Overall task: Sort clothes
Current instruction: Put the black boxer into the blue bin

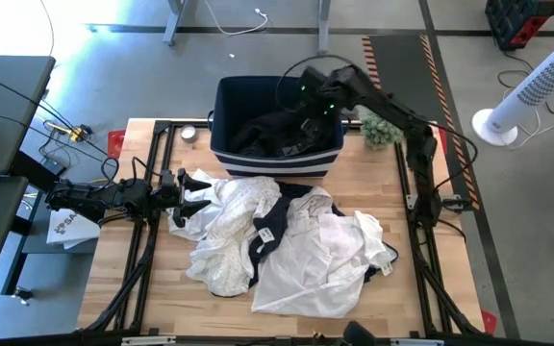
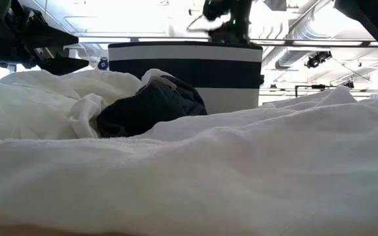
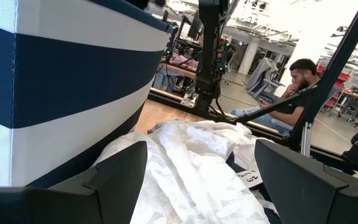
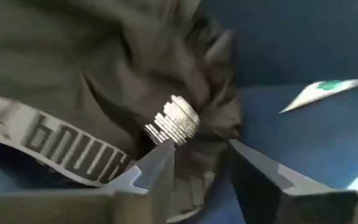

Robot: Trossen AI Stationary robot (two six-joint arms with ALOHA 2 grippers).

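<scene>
A pile of white and cream clothes (image 1: 301,240) with a dark garment (image 1: 263,235) tucked into it lies on the middle of the wooden table; the low view shows it close up (image 2: 176,177). The navy bin with white stripes (image 1: 277,161) stands behind it and holds dark clothes (image 1: 272,135). My left gripper (image 1: 188,192) is open at the pile's left edge, its fingers on either side of white cloth (image 3: 191,168); whether it touches the cloth does not show. My right gripper (image 1: 306,125) reaches down into the bin, opening over a dark garment (image 4: 135,74). My right gripper is letting go of a gathered bunch of the dark garment (image 4: 207,134), its two fingers apart, beside a white striped print. The fingers come from above, pointing down into the bin. Folds of the cloth run together at the fingertips. The garment spreads out beyond them inside the bin.
A green plant-like object (image 1: 381,128) sits right of the bin and a small round roll (image 1: 188,133) left of it. Black frame rails (image 1: 152,192) run along the table's sides. A seated person (image 3: 291,93) is in the room beyond the table.
</scene>
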